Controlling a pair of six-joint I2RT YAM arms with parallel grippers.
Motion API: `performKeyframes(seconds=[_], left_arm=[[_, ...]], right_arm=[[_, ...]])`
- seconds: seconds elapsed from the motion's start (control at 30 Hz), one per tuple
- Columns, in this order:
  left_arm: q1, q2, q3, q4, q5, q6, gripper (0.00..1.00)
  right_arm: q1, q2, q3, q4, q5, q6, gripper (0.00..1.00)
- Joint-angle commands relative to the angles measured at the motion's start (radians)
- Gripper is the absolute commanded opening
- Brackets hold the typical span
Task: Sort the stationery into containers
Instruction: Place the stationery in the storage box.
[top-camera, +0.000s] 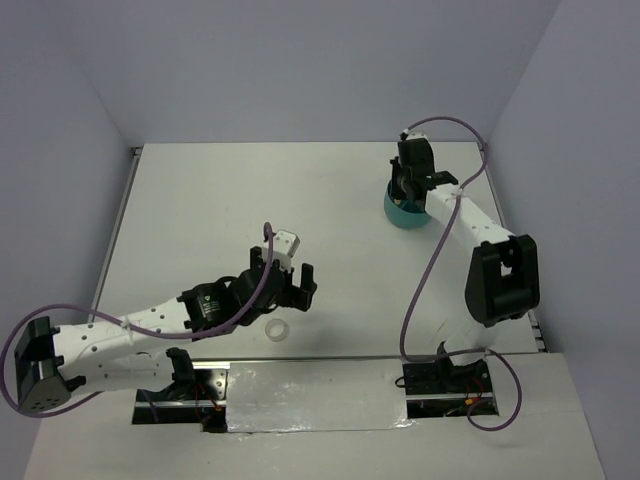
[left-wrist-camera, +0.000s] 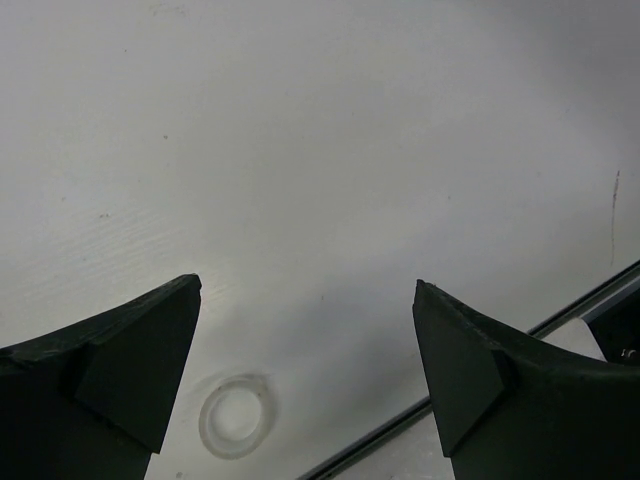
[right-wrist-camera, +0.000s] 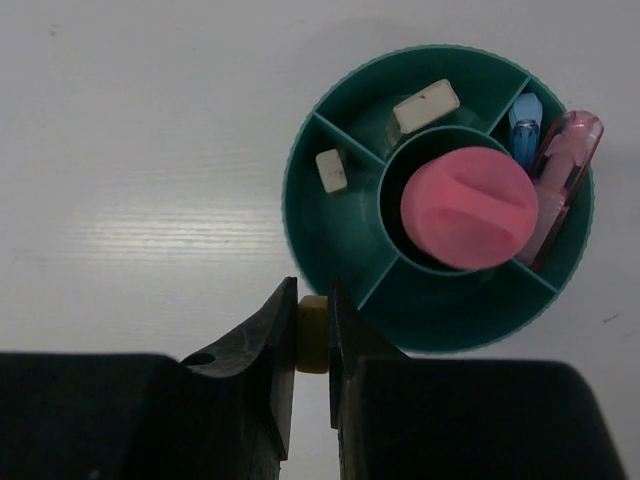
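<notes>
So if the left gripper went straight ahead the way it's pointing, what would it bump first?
Most likely the bare white table. The left gripper is open and aims past the clear ring, which lies lower in its view near one finger. Depth is hard to judge, though.

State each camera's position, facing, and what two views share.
Top external: above and behind the robot, facing the table; both arms show.
Left wrist: faces down past the open left tool at the clear ring.
Right wrist: faces down past the right tool, gripping a tan block, at the teal organizer.
Shared: ring, top and left wrist.
</notes>
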Motion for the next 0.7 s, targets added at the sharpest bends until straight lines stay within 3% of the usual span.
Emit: performKeyframes(seconds=[0.0,0.27,0.4,0.43,0.67], left_arm=[[-0.001,-0.05,-0.034,-0.065,0.017,-0.042,0.99],[-0.001,-0.09,-0.103,-0.093,0.04,-0.076,0.99],[-0.001,-0.103,-0.133,-0.091,0.052,-0.095,0.99],[-0.001,-0.106,-0.141,-0.097,0.046,-0.107,0.99],[-0.001,-0.126,-0.146,-0.149,0.026,-0.147,0.99]], right_arm=[[-0.021,0.072,0.094,-0.006,0.025,-0.072,0.0],[-0.05,0.159,0.137,-0.006,-0.012,-0.069,0.04],[-0.05,0.17,0.14,-0.016,-0.023,-0.059,0.23],[-0.05,0.163,0.126,-0.009,-0.032,-0.057,0.31],[-0.048,0.081,0.125,-0.015,-0.083,-0.042,0.47]])
